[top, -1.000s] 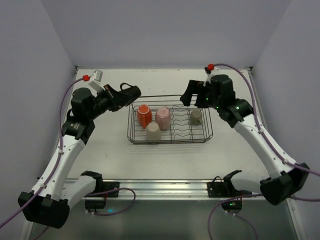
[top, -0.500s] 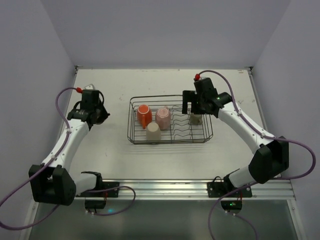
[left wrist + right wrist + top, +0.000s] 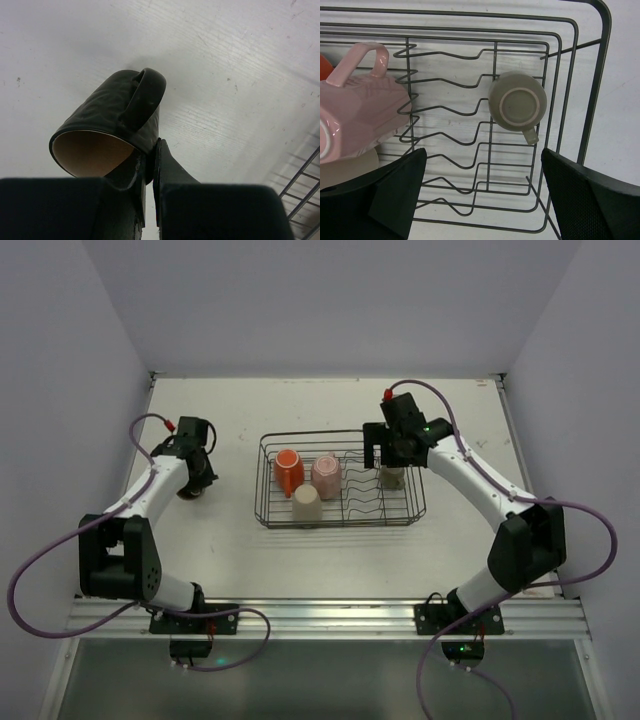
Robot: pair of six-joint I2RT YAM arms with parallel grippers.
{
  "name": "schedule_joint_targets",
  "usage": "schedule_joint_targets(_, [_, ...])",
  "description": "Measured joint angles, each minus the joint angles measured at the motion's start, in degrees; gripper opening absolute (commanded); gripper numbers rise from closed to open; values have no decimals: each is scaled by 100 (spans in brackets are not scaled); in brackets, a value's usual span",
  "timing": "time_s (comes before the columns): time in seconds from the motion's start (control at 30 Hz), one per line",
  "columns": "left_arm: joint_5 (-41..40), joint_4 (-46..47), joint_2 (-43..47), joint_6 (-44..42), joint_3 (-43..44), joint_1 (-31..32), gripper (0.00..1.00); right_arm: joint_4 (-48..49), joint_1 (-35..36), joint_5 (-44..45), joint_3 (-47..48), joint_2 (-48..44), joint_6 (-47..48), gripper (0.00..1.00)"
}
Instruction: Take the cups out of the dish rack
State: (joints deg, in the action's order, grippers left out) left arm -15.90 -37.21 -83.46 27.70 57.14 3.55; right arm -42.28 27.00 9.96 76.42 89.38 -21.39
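Inside the clamped left gripper [image 3: 152,150], the dark cup [image 3: 107,115] awaits set-down. Over the olive-grey cup [image 3: 517,102], the right gripper [image 3: 485,170] gapes wide to grasp.

In your left wrist view, the left pincer [image 3: 151,152] covers the lower rim of the dark cup [image 3: 112,112]. Only a corner of the dish rack [image 3: 300,182] shows at the lower right. From above, the right pincer [image 3: 385,461] hides part of the olive-grey cup [image 3: 393,480]. In your right wrist view, the left edge cuts off the pink cup [image 3: 360,115]. The orange cup [image 3: 322,65] and cream cup [image 3: 347,169] are mere slivers.
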Motion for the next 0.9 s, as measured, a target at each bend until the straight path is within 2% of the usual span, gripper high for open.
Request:
schedule_joint_targets(0.3, [48, -114, -223, -138, 249, -31, 0, -48, 0, 0, 61, 122, 48, 99])
schedule_joint_targets(0.73, [553, -380, -857, -190, 741, -164, 0, -46, -7, -11, 61, 129, 50, 99])
schedule_joint_targets(0.9, [605, -455, -914, -210, 872, -247, 13, -42, -28, -68, 61, 133, 50, 99])
